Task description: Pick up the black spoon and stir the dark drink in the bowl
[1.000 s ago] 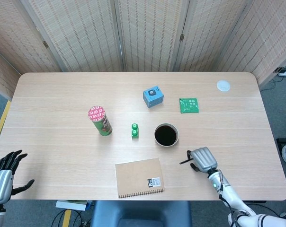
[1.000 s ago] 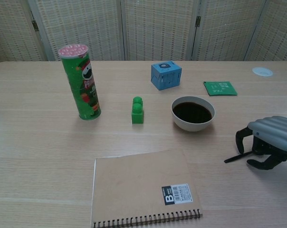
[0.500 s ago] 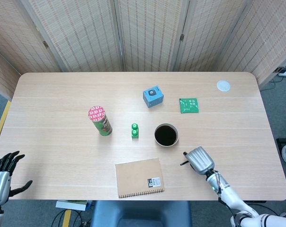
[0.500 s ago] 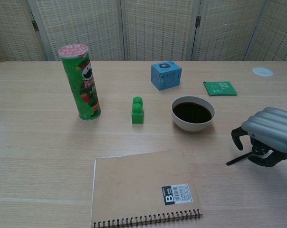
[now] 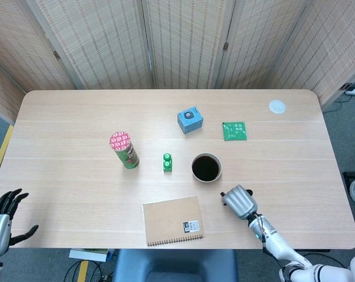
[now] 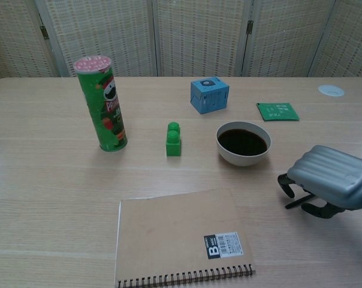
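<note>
The white bowl (image 5: 217, 174) of dark drink (image 5: 206, 168) stands right of the table's middle; in the chest view the bowl (image 6: 243, 159) is just left of my right hand. My right hand (image 5: 238, 202) hovers in front of the bowl, to its right, knuckles up and fingers curled under. It is not gripping the black spoon (image 6: 296, 203); only a short black end sticks out to the left beneath the hand (image 6: 331, 185). The rest of the spoon is hidden. My left hand (image 5: 1, 217) hangs off the table's front left corner, fingers spread, holding nothing.
A kraft notebook (image 5: 173, 220) lies at the front edge, left of my right hand. A green block (image 5: 167, 163) and a green can (image 5: 124, 150) stand left of the bowl. A blue box (image 5: 190, 120), green packet (image 5: 234, 130) and white disc (image 5: 277, 106) lie behind it.
My right hand has moved left, closer to the notebook and the bowl's front, with the spoon end staying in place under it. My left hand has shifted slightly.
</note>
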Robot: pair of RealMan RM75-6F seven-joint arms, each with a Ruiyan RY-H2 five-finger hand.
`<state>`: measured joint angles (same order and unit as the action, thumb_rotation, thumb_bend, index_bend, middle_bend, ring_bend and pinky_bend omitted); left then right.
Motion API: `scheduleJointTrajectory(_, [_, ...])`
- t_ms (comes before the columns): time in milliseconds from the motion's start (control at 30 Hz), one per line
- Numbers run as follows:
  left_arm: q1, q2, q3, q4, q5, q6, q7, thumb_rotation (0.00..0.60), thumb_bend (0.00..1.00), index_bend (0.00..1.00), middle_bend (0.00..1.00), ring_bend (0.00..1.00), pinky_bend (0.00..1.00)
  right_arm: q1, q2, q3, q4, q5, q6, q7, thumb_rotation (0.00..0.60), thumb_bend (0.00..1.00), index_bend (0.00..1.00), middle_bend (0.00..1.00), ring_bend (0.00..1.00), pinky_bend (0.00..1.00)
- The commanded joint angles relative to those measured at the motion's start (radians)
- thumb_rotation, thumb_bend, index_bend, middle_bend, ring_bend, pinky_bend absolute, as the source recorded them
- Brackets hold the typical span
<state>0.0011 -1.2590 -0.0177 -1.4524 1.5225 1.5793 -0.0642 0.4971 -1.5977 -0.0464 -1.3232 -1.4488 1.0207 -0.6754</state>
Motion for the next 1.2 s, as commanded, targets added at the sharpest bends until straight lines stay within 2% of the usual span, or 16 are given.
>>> scheduleJointTrajectory(33, [0.001,-0.001,0.0,0.003,-0.001,0.001,-0.002,0.6,0.19,0.22,0.15,0.12,0.18,0.001,-0.004,-0.001,0.003,-0.002,-0.002,-0.002,0.6,0.3,0.5,0.97,1.0,1.0])
scheduleJointTrajectory(833, [0.014,-0.003,-0.001,0.021,-0.005,0.008,-0.021,0.6,0.2,0.22,0.15,0.12,0.18,0.008,-0.031,0.001,0.043,-0.001,-0.021,0.003,0.6,0.33,0.53,0.97,1.0,1.0])
scheduleJointTrajectory(1200, [0.014,-0.004,-0.003,0.02,-0.001,0.008,-0.019,0.6,0.2,0.22,0.15,0.12,0.18,-0.005,-0.009,0.005,0.032,-0.022,0.018,0.076,0.6,0.37,0.58,0.97,1.0,1.0])
